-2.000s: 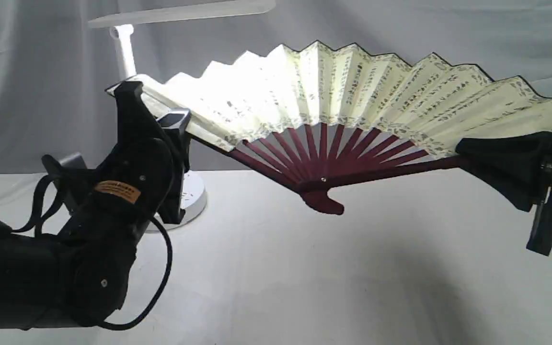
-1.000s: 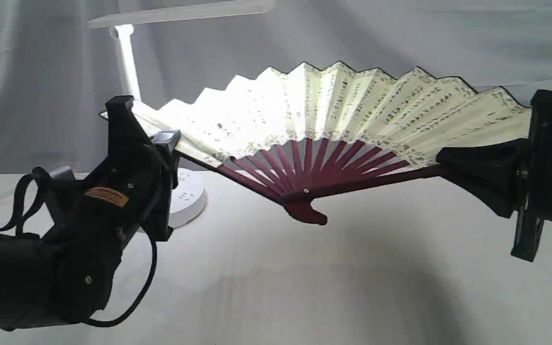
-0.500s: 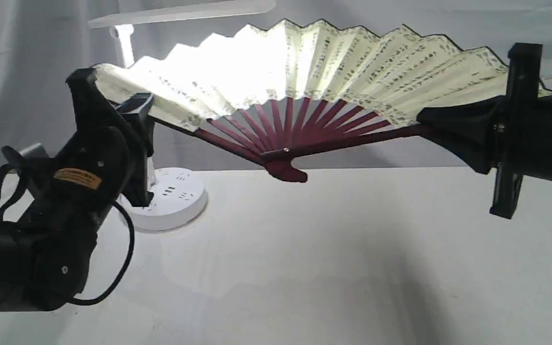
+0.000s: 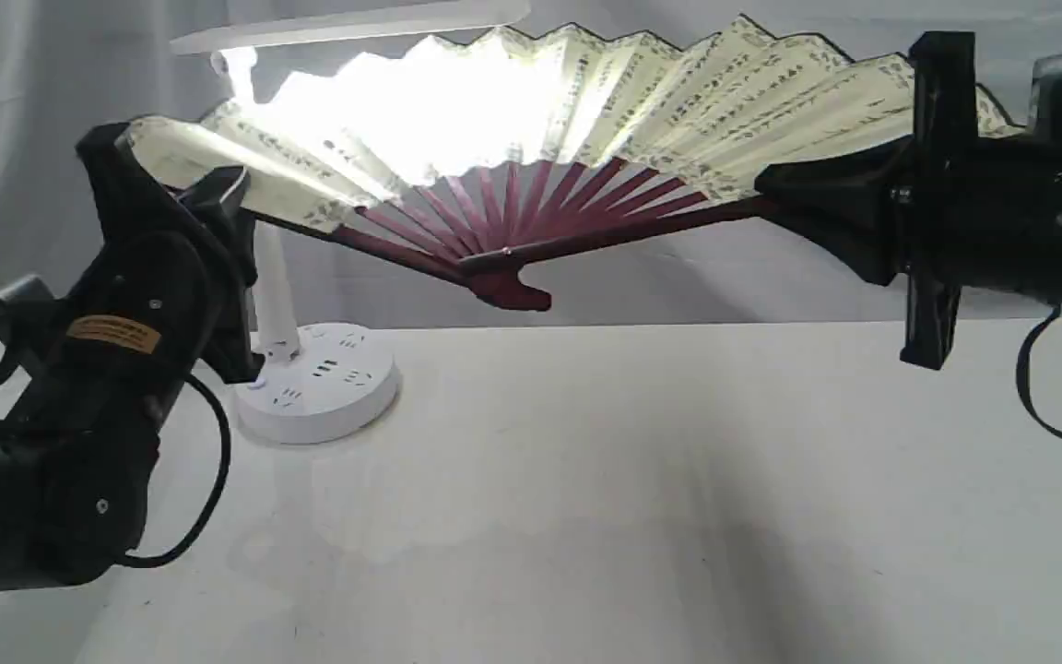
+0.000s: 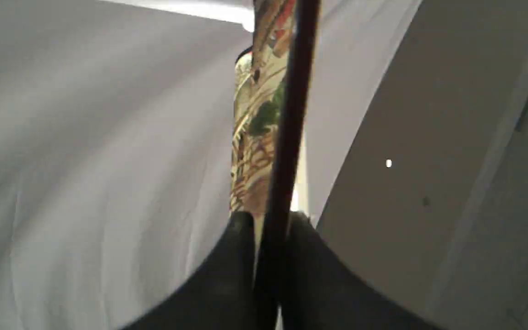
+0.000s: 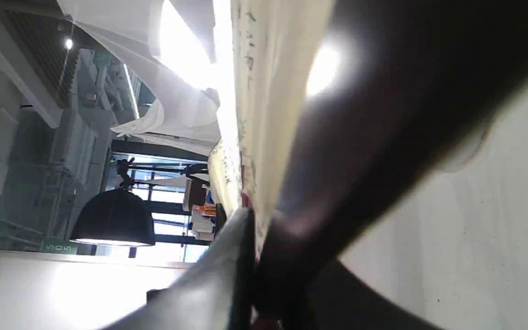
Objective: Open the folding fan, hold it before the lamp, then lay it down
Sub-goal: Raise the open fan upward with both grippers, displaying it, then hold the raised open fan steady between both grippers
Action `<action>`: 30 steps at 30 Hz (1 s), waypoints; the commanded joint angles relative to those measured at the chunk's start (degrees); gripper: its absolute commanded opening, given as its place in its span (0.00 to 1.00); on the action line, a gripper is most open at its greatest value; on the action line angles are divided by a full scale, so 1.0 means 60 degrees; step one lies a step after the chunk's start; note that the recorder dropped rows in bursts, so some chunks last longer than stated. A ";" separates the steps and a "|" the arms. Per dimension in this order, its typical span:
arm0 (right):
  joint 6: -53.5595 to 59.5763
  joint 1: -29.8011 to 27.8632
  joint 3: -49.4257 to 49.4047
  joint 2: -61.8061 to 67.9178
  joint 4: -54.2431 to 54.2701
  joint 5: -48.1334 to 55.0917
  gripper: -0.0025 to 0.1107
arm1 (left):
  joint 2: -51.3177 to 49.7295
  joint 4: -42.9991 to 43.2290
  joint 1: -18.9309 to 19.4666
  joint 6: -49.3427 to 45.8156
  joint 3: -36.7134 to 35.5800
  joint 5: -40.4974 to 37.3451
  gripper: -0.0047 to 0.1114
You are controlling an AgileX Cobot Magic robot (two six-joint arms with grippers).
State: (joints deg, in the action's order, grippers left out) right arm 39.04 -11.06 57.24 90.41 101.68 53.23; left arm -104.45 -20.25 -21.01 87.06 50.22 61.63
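Folding fan [image 4: 642,101]: fully spread, lifted slightly over the last two seconds to just below the lamp's lit head, left gripper [image 4: 182,184] and right gripper [image 4: 769,192] each clamped on an end guard; showing apparently reached, laying-down outstanding.

Middle of lamp [image 4: 328,398] arm hidden behind folding fan [image 4: 725,92] (script glare-washed).

Black left claw [image 4: 167,171], orange label [image 4: 113,334], looping black cable [image 4: 220,461], black wedge-shaped right claw [image 4: 775,189], dangling cable loop [image 4: 1021,387]
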 commanded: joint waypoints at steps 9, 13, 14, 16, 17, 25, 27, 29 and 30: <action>0.0213 -0.0150 0.0038 -0.0003 -0.0290 -0.0863 0.02 | 0.0191 -0.1797 0.0754 0.0554 0.0101 0.0622 0.04; 0.0213 -0.0038 0.0038 -0.0003 -0.0290 -0.1069 0.02 | 0.0191 -0.1797 0.0754 0.0725 0.0101 0.0431 0.04; 0.0213 -0.0009 0.0038 -0.0003 -0.0290 -0.1194 0.02 | 0.0191 -0.1797 0.0779 0.0728 0.0101 0.0341 0.04; 0.0213 0.0138 0.0038 -0.0003 -0.0290 -0.1418 0.02 | 0.0191 -0.1776 0.0846 0.0728 0.0101 0.0158 0.04; 0.0213 0.0170 0.0038 -0.0003 -0.0290 -0.1487 0.02 | 0.0191 -0.1874 0.0846 0.0728 0.0101 0.0181 0.04; 0.0213 0.0190 0.0038 -0.0003 -0.0290 -0.1551 0.02 | 0.0191 -0.1759 0.1155 0.0787 0.0101 0.0493 0.04; 0.0213 0.0190 0.0038 -0.0003 -0.0290 -0.1597 0.02 | 0.0191 -0.1732 0.1251 0.1005 0.0101 0.0493 0.04; 0.0213 0.0190 0.0038 -0.0003 -0.0290 -0.1637 0.02 | 0.0191 -0.1709 0.1290 0.1091 0.0101 0.0493 0.04; 0.0213 0.0190 0.0038 -0.0003 -0.0290 -0.1660 0.02 | 0.0191 -0.1709 0.1290 0.1122 0.0101 0.0493 0.04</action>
State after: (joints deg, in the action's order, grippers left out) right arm 36.70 -8.48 57.79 90.41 101.68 48.35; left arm -104.45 -15.54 -17.37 90.46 50.22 58.28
